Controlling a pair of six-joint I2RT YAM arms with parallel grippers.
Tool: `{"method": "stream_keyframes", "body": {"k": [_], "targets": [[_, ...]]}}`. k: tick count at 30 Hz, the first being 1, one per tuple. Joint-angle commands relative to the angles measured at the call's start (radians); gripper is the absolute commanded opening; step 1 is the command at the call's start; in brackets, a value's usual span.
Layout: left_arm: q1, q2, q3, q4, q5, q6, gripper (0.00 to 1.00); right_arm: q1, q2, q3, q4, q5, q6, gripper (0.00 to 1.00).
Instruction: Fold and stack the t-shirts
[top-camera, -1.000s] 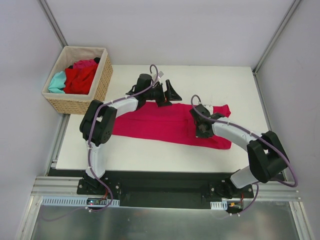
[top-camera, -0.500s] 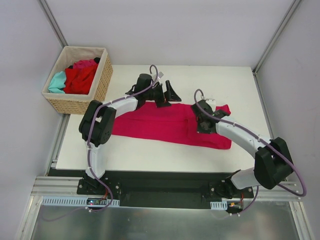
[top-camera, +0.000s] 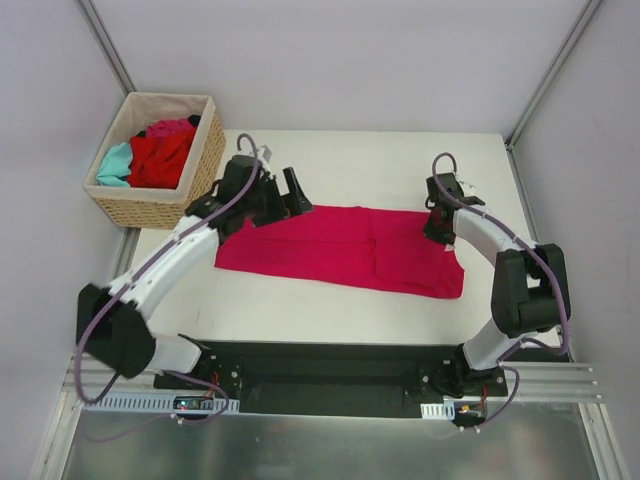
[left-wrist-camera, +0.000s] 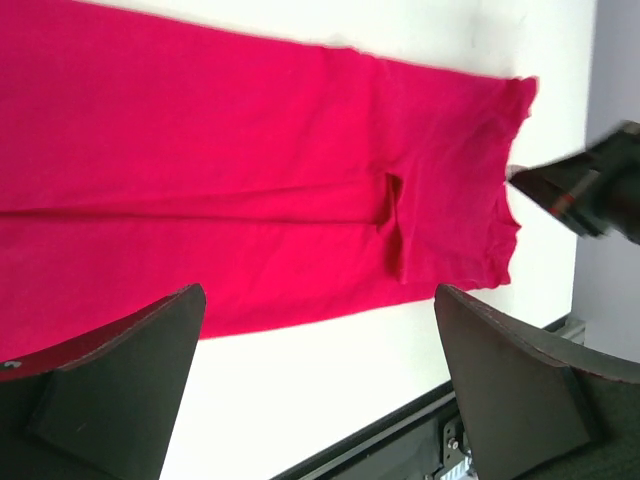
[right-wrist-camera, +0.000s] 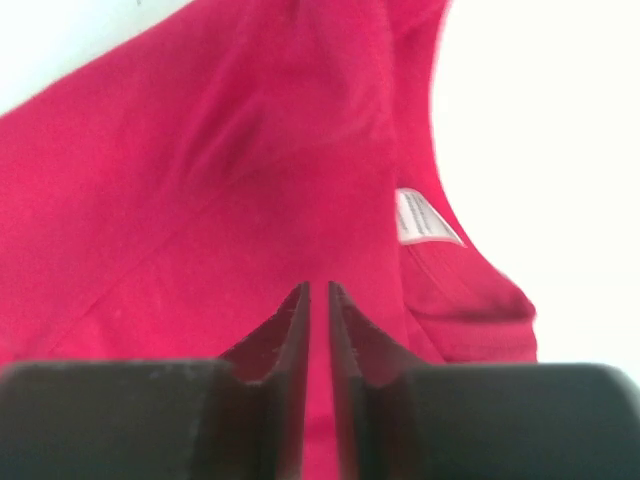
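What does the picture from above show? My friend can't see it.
A magenta-pink t-shirt lies flat on a white table, the left arm at one end and the right arm at the other. A wicker basket of more shirts sits at the far left.

White table (top-camera: 400, 160) carries 1 magenta shirt (top-camera: 340, 245), spread flat in a long strip, just right of the basket (top-camera: 140, 210).

A magenta-pink cloth t-shirt (left-wrist-camera: 250, 190) lies flat on the white table (left-wrist-camera: 330, 400) as a long band with a lengthwise crease and a small puckered fold towards its right end. The left gripper (left-wrist-camera: 318, 295) hangs above its far edge, dark fingers (left-wrist-camera: 110, 390) spread wide with nothing between them. A dark, blurred piece of the right arm (left-wrist-camera: 590, 185) sits just beside the shirt's right end.
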Motion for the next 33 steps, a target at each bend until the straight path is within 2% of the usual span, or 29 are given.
{"method": "stream_keyframes", "body": {"k": [1, 2, 4, 8, 13, 15, 18, 23, 33], "targets": [[0.022, -0.209, -0.088, -0.105, -0.123, 0.043, 0.99, -0.013, 0.048, 0.025, 0.149, -0.152, 0.000, 0.38], [0.028, -0.267, -0.100, -0.126, -0.126, 0.047, 0.99, -0.016, 0.033, 0.011, 0.230, -0.182, 0.005, 0.76], [0.054, -0.312, -0.126, -0.146, -0.120, 0.057, 0.99, -0.030, 0.014, -0.018, 0.311, -0.243, 0.011, 0.98], [0.072, -0.386, -0.148, -0.168, -0.093, 0.080, 0.99, -0.034, -0.076, -0.057, 0.362, -0.273, 0.010, 0.97], [0.072, -0.400, -0.155, -0.155, -0.047, 0.103, 0.99, -0.092, -0.242, -0.165, 0.474, -0.335, 0.080, 0.96], [0.072, -0.406, -0.165, -0.134, -0.033, 0.106, 0.99, -0.135, -0.256, -0.236, 0.545, -0.435, 0.143, 0.96], [0.072, -0.415, -0.183, -0.100, -0.010, 0.100, 0.99, -0.187, -0.233, -0.322, 0.679, -0.505, 0.219, 0.97], [0.079, -0.418, -0.201, -0.085, 0.019, 0.094, 0.99, -0.246, -0.089, -0.380, 0.914, -0.615, 0.333, 0.96], [0.102, -0.426, -0.209, -0.077, 0.048, 0.102, 0.99, -0.264, 0.049, -0.321, 1.023, -0.671, 0.373, 0.96]]}}
